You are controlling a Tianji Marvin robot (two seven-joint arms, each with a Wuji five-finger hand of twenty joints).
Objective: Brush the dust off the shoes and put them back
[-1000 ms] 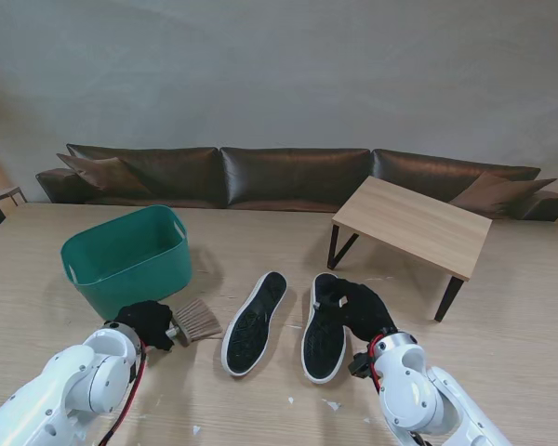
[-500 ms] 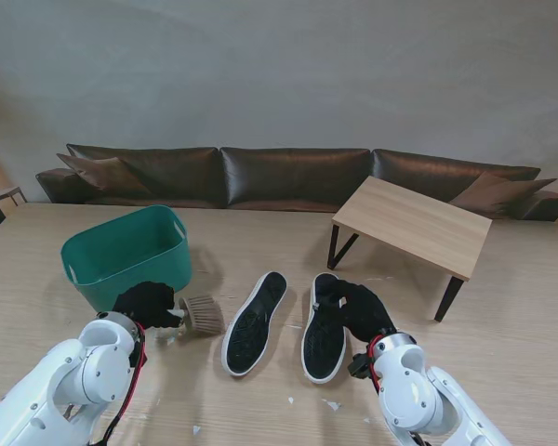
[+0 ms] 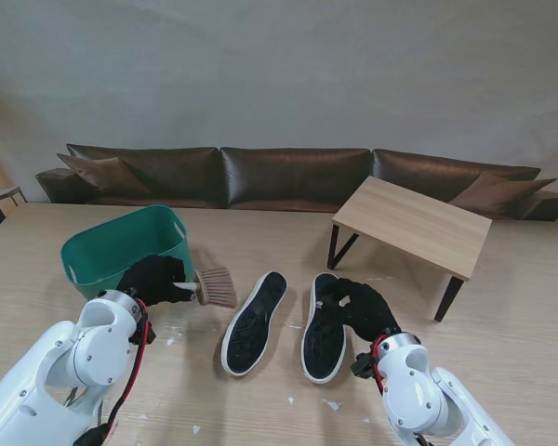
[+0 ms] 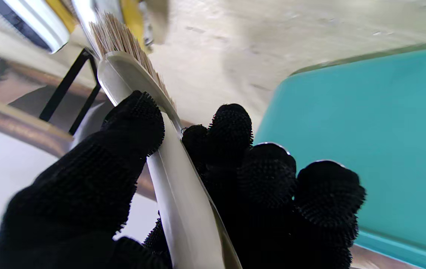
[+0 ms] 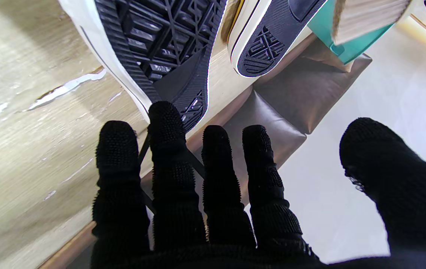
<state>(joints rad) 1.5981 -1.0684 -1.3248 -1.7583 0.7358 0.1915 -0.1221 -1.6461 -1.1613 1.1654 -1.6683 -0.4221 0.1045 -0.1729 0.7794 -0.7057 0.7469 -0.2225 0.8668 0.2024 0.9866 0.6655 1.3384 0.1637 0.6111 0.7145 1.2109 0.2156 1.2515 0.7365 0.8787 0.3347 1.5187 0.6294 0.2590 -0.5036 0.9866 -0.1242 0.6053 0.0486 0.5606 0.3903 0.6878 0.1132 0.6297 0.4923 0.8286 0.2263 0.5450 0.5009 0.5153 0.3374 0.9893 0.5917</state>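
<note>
The left hand (image 3: 156, 279) grips the brush (image 3: 216, 287), bristles pointing right toward the left shoe (image 3: 254, 322), whose length runs away from me. The right hand (image 3: 361, 307), fingers spread, rests over the right shoe (image 3: 323, 336).

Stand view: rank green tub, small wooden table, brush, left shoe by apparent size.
1. small wooden table
2. green tub, clearly smaller than the table
3. left shoe
4. brush, smallest, its handle partly hidden in the left robot hand
</note>
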